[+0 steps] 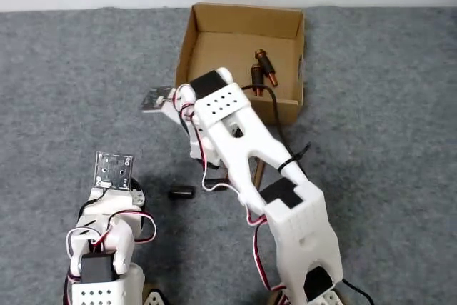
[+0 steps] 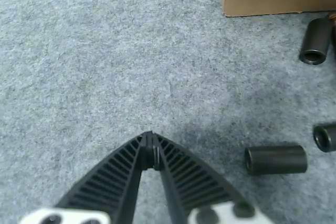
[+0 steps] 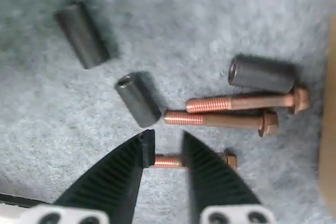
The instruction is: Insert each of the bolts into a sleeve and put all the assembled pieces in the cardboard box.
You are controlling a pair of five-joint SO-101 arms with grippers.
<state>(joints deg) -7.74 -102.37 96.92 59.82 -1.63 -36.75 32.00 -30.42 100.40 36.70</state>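
Right gripper (image 3: 167, 135) first: jaws part-open, holding nothing, hanging just above a short bolt (image 3: 168, 160) on the grey carpet (image 3: 210, 19). Thread shows in the gap, head pokes out past one finger. Main risk, my call: the shank runs along the closing line, not across it, so a squeeze could shove the bolt endwise or roll it rather than clamp it. Just beyond, second bolt (image 3: 220, 120) and third bolt (image 3: 239, 102) lie side by side, nearly touching. The near sleeve (image 3: 137, 99) sits just beside the second bolt's tip, the box-side sleeve (image 3: 261, 73) is against the third bolt, and the far sleeve (image 3: 83, 34) is well apart. Crowded, so a descending finger could knock a neighbour, and sleeves likely roll. Left gripper (image 2: 149, 150): fingers closed together, empty, over bare carpet, so no sleeve is steadied for insertion yet. High view: left arm (image 1: 107, 248) at 7 o'clock, right arm (image 1: 250, 148) from 5 o'clock to centre, covering the work spot. A lone sleeve (image 1: 181, 193) lies at 8 o'clock of centre, between the arms; cannot tell which one. Cardboard box (image 1: 246, 21) at 12 o'clock holds two assembled pieces (image 1: 265, 67) toward its 3 o'clock wall. The loose bolts lie near the box wall, so a lift toward it could catch the wall.
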